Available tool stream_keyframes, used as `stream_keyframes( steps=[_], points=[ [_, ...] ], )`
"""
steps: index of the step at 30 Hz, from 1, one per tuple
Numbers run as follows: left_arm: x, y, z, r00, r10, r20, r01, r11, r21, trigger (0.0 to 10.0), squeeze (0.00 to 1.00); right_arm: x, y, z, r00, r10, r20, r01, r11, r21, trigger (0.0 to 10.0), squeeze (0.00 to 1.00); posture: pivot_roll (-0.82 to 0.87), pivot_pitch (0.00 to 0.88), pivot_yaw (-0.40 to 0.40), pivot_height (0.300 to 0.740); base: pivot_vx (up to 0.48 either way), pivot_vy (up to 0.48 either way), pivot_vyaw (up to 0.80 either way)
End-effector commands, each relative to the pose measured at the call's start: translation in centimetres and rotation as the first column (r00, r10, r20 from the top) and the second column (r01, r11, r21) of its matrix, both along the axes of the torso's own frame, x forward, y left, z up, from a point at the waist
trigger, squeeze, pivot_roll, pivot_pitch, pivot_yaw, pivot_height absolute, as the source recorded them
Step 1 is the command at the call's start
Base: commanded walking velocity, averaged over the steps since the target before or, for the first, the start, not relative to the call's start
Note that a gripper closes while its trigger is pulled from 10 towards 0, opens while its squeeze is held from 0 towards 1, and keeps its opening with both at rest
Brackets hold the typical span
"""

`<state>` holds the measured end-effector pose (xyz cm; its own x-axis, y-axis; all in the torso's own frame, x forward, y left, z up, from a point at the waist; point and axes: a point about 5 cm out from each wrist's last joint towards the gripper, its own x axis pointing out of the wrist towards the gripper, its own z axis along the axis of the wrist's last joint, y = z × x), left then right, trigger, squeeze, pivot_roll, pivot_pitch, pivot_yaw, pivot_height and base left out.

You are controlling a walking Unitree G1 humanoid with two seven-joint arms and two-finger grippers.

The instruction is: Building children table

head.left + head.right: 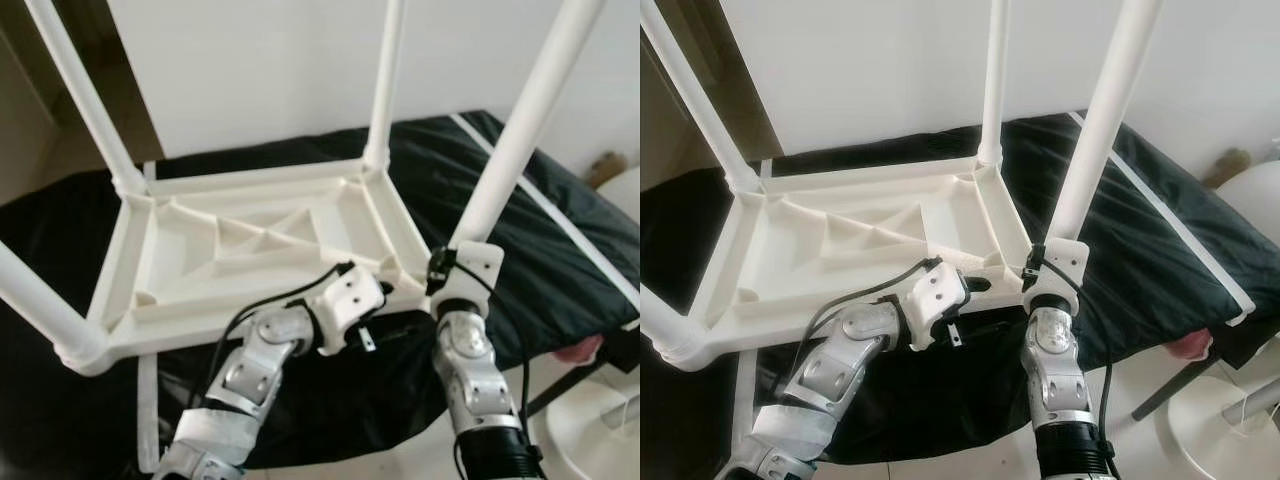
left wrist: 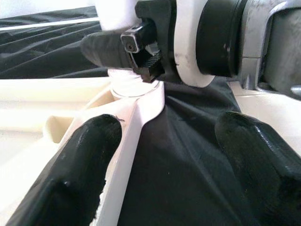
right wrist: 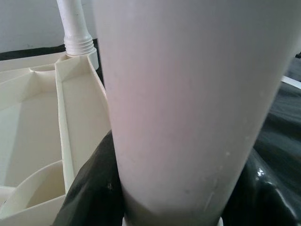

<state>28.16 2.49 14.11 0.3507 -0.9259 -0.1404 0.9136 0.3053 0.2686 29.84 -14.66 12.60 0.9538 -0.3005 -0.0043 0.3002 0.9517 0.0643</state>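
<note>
Black sheet point(image 1: 560, 240) spread over a low bed-like surface, white wall point(image 1: 260, 60) behind. On the sheet, upside down: white plastic children table top point(image 1: 250, 250), ribbed underside up, with four white legs standing upward from its corners. Far-left leg point(image 1: 85, 100), far-right leg point(image 1: 385, 85), near-left leg point(image 1: 35, 300), near-right leg point(image 1: 520, 130).

At the near-right corner, right gripper point(image 3: 164, 197) wrapped around the base of the near-right leg, just above its socket; black fingers point(image 3: 89, 188) pressed against the leg on both sides, closed on it. In the right wrist view, leg upright between them, threaded foot of the far-right leg beyond.

Left gripper point(image 2: 162, 155) at the near edge of the table top, just left of the same corner; fingers point(image 2: 80, 165) spread wide, one against the white rim, the other over the black sheet, holding nothing. Right gripper's body close ahead in the left wrist view.

White round object point(image 1: 590, 420) on the floor, lower right.
</note>
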Motion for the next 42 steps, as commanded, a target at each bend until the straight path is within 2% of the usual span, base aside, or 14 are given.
stream_keyframes(
  steps=[1,7,8,14,19,21,26,27,30,33,37,39,41,42],
  points=[
    [0.9,0.5,0.1,0.988,0.150,0.043,-0.150,0.989,-0.012,10.0,0.00,-0.6,0.3,-2.5,0.992,-0.012,-0.125,0.016,0.999,0.033,10.0,0.00,-0.04,0.000,0.023,0.740,0.000,0.000,0.00],
    [1.0,0.5,-0.2,0.986,0.161,0.043,-0.161,0.987,-0.005,10.0,0.00,-0.6,-0.1,-2.5,0.991,-0.034,-0.126,0.037,0.999,0.023,10.0,0.00,-0.04,0.000,0.023,0.740,0.000,0.000,0.00],
    [1.2,0.8,-0.2,0.984,0.172,0.037,-0.172,0.985,-0.006,10.0,0.00,-0.7,-0.2,-2.2,0.994,-0.020,-0.105,0.023,0.999,0.032,10.0,1.00,-0.04,0.000,0.024,0.740,0.000,0.000,0.00],
    [1.7,1.4,-0.1,0.980,0.193,0.042,-0.194,0.981,-0.001,10.0,0.00,-1.0,-0.9,-1.5,0.999,-0.010,-0.050,0.011,1.000,0.021,10.0,1.00,-0.04,0.000,0.028,0.740,0.000,0.000,0.00],
    [1.5,1.4,-0.4,0.982,0.183,0.045,-0.184,0.983,0.012,10.0,0.00,-1.6,-3.6,-1.0,0.998,0.053,0.027,-0.052,0.999,-0.016,10.0,1.00,-0.06,0.000,0.034,0.740,0.000,0.000,0.00],
    [1.5,1.4,-0.5,0.982,0.182,0.045,-0.182,0.983,0.012,10.0,0.00,-1.7,-3.9,-1.0,0.998,0.059,0.030,-0.059,0.998,-0.018,10.0,1.00,-0.06,0.000,0.034,0.740,0.000,0.000,0.00],
    [1.5,1.2,-0.5,0.985,0.169,0.045,-0.170,0.985,0.013,10.0,0.00,-1.7,-5.2,-0.7,0.982,0.180,0.058,-0.179,0.984,-0.017,10.0,1.00,-0.06,0.000,0.037,0.740,0.000,0.000,0.00],
    [1.4,1.1,-0.5,0.986,0.160,0.044,-0.161,0.987,0.014,10.0,0.00,-1.6,-5.6,-0.5,0.971,0.229,0.064,-0.228,0.973,-0.028,10.0,0.00,-0.07,0.000,0.042,0.740,0.000,0.000,0.00],
    [1.3,1.0,-0.6,0.989,0.144,0.042,-0.145,0.989,0.017,10.0,0.00,-1.3,-6.2,-0.1,0.946,0.317,0.073,-0.313,0.948,-0.064,10.0,0.00,-0.08,0.000,0.046,0.740,0.000,0.000,0.00],
    [1.1,0.9,-0.8,0.992,0.119,0.035,-0.120,0.993,0.022,10.0,0.00,-0.8,-6.8,0.5,0.896,0.439,0.070,-0.431,0.897,-0.102,10.0,0.00,-0.09,0.000,0.047,0.740,0.000,0.000,0.00],
    [1.1,0.8,-0.8,0.994,0.109,0.030,-0.109,0.994,0.020,10.0,0.00,-0.2,-6.8,0.8,0.860,0.506,0.062,-0.497,0.859,-0.124,10.0,0.00,-0.09,0.000,0.049,0.740,0.000,0.000,0.00],
    [1.1,0.6,-0.8,0.995,0.099,0.030,-0.100,0.995,0.017,10.0,0.00,0.5,-6.7,1.2,0.815,0.578,0.039,-0.566,0.810,-0.155,10.0,0.00,-0.09,0.000,0.048,0.740,0.000,0.000,0.00],
    [1.1,0.6,-0.8,0.995,0.099,0.030,-0.100,0.995,0.017,10.0,0.00,0.5,-6.7,1.2,0.815,0.578,0.039,-0.566,0.810,-0.155,10.0,0.00,-0.09,0.000,0.048,0.740,0.000,0.000,0.00],
    [1.1,0.5,-0.7,0.995,0.096,0.032,-0.096,0.995,0.016,10.0,0.00,0.9,-6.6,1.3,0.795,0.605,0.028,-0.594,0.788,-0.162,10.0,0.00,-0.09,0.000,0.048,0.740,0.000,0.000,0.00]
  ],
)
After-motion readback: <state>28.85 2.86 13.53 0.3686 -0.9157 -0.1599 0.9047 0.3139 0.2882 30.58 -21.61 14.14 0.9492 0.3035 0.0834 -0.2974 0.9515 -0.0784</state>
